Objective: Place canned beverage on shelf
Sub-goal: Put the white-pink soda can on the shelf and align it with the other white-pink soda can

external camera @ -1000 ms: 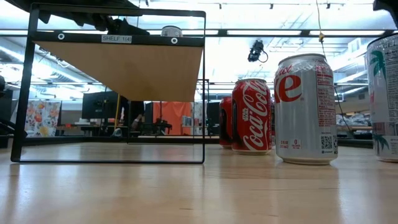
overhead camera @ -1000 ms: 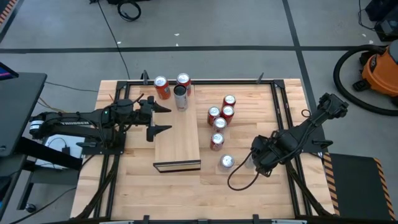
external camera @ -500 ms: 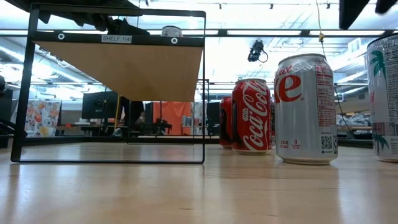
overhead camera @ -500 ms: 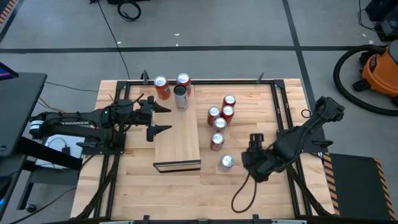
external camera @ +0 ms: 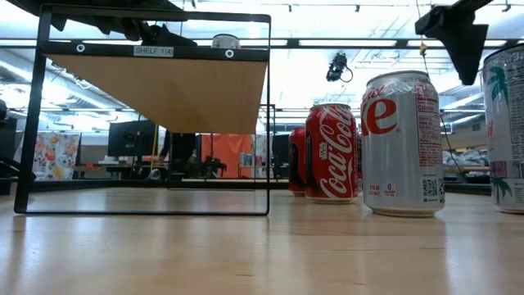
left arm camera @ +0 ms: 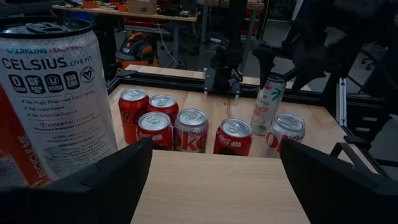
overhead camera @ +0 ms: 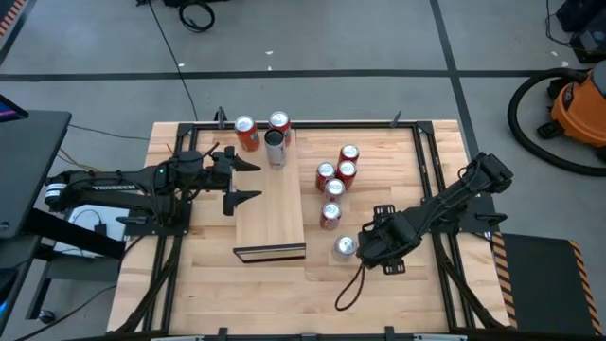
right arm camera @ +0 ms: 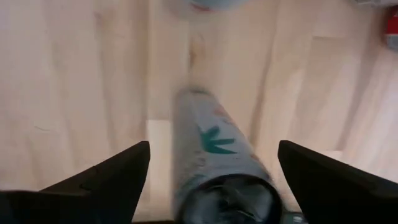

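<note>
Gray floor lies all around a pale wooden table [overhead camera: 284, 284] with a dark metal frame. On the left side, the left gripper [overhead camera: 248, 180] hangs over the near long edge of the shelf [overhead camera: 270, 213], with its two fingers spread wide and nothing between them. In the left wrist view those fingers [left arm camera: 106, 186] show on both sides of the shelf top, and a big white can marked Celsius [left arm camera: 50, 99] stands very close by. At the far end of the shelf stand three cans: a red can [overhead camera: 246, 134], another red can [overhead camera: 279, 125] and a white can with a dark top [overhead camera: 275, 149]. To the right of the shelf, on the table, a bunch of red cans [overhead camera: 336, 175] stands close together, and a silver can [overhead camera: 345, 247] stands just past them, nearer the front. The tall white can with a green palm leaf [right arm camera: 214, 149] stands right beside the silver one. The right gripper [overhead camera: 369, 244] is low over it. In the right wrist view its fingers [right arm camera: 93, 180] are spread wide, one on each side of the palm can, not touching it. Far right, on the floor, sits an orange vacuum [overhead camera: 578, 104] with a black hose.
</note>
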Tool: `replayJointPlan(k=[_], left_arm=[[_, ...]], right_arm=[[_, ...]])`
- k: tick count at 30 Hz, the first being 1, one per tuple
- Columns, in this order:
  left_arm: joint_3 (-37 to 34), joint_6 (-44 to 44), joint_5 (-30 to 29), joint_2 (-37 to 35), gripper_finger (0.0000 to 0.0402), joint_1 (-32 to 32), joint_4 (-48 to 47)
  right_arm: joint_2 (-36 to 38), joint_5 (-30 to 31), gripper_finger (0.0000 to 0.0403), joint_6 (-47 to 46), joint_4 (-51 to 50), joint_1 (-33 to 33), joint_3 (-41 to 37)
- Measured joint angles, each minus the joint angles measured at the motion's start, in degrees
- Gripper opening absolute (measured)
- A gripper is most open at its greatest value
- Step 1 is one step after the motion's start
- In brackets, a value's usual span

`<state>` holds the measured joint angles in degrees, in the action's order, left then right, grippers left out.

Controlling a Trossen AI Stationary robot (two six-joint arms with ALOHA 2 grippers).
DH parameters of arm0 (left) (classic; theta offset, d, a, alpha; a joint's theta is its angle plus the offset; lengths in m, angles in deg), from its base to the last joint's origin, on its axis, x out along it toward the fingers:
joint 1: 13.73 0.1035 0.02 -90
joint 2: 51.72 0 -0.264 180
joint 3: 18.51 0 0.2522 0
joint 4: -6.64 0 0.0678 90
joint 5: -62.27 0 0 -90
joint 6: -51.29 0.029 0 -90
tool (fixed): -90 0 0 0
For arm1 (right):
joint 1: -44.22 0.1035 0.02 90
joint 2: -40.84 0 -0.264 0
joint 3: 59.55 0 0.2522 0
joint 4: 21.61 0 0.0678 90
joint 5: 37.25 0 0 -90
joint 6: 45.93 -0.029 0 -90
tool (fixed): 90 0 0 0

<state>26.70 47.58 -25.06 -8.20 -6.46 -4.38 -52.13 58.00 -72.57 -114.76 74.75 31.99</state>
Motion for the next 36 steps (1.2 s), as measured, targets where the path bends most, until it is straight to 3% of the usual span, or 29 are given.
replayJointPlan(k=[5, 14, 19, 25, 28, 32, 36], left_arm=[[0.0, 0.1, 0.0, 0.0, 0.0366, 0.0, 0.0], [0.0, 0.3, 0.0, 0.0, 0.0366, 0.0, -0.2], [0.0, 0.3, 0.0, 0.0, 0.0366, 0.0, -0.3], [0.0, 0.3, 0.0, 0.0, 0.0366, 0.0, -0.4], [0.0, 0.3, 0.0, 0.0, 0.0366, 0.0, -0.4], [0.0, 0.3, 0.0, 0.0, 0.0366, 0.0, -0.4], [0.0, 0.3, 0.0, 0.0, 0.0366, 0.0, -0.4]], right_arm=[[-1.7, 2.1, 0.0356, 4.6, -2.2, 0.7, 0.0], [-2.3, 1.2, 0.0347, 2.0, -3.5, 0.8, -0.2], [-2.3, -0.4, 0.0347, -5.8, -3.5, 0.2, -0.2], [-2.3, -0.9, 0.0347, -23.4, -3.6, -1.2, -0.2], [-2.3, -2.0, 0.0347, -26.6, -3.6, -1.8, -0.2], [-2.3, -2.0, 0.0342, -24.9, -3.8, -1.9, -0.2], [-2.3, -2.3, 0.0319, -12.5, -3.7, -1.7, -0.2]])
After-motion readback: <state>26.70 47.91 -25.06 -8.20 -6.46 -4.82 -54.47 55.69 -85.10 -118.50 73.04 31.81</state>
